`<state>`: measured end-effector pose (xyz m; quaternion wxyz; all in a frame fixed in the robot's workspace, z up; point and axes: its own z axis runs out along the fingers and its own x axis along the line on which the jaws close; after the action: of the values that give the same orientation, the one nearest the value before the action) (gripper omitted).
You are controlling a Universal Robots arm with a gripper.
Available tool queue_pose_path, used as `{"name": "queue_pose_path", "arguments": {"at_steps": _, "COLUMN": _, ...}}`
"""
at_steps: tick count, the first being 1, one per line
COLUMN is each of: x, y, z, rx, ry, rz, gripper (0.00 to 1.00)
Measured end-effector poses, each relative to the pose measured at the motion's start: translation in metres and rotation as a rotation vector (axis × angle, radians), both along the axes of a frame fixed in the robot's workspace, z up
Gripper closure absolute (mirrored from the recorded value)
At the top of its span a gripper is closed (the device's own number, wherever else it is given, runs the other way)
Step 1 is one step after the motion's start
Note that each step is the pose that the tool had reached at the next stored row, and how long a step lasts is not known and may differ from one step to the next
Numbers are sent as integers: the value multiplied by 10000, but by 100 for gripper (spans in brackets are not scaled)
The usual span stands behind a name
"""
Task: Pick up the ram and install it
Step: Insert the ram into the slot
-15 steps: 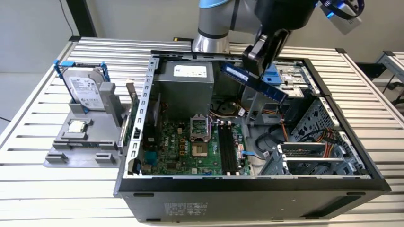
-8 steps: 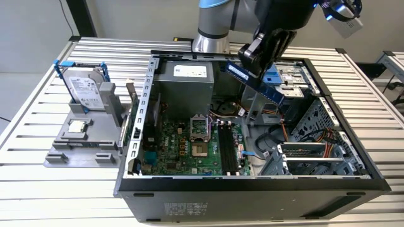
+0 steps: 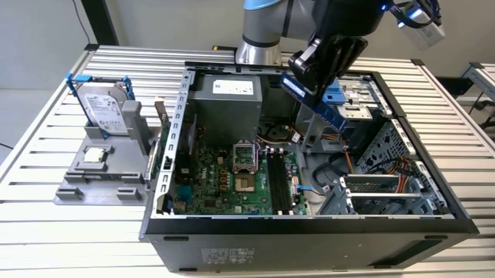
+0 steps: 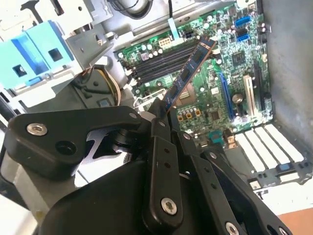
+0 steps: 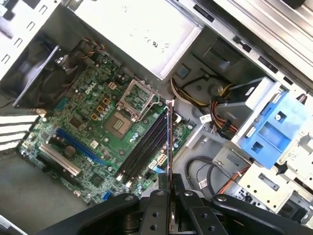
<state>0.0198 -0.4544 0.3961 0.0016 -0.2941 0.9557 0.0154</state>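
The ram [image 3: 316, 104] is held in the air over the open computer case [image 3: 166, 174]. It is pinched near its middle by the gripper [image 3: 305, 78], whose fingers are narrowed to a thin grip on the stick, with its length slanting down into the case. In the exterior view it sits at about one o'clock from the memory slots [image 3: 282, 179] and is apart from them, not touching the motherboard [image 3: 220, 185].

In both wrist views the ram [image 5: 169, 142] points toward the black slots [image 5: 146, 147], which look empty. The CPU socket [image 3: 246, 168] lies at nine o'clock of the slots.

Outside the case, at roughly nine o'clock, the hard drive [image 3: 104, 107] stands in a grey holder [image 3: 101, 188], with the processor chip [image 3: 94, 154] at six o'clock of it.

As I judge it, the pick-up is done, while seating the stick in a slot is not yet done.
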Motion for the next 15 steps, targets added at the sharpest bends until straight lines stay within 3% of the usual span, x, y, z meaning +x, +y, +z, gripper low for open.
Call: {"name": "queue_pose_path", "arguments": {"at_steps": 15, "x": 0, "y": 0, "z": 0, "rx": 1, "ry": 0, "rz": -2259, "gripper": 100}}
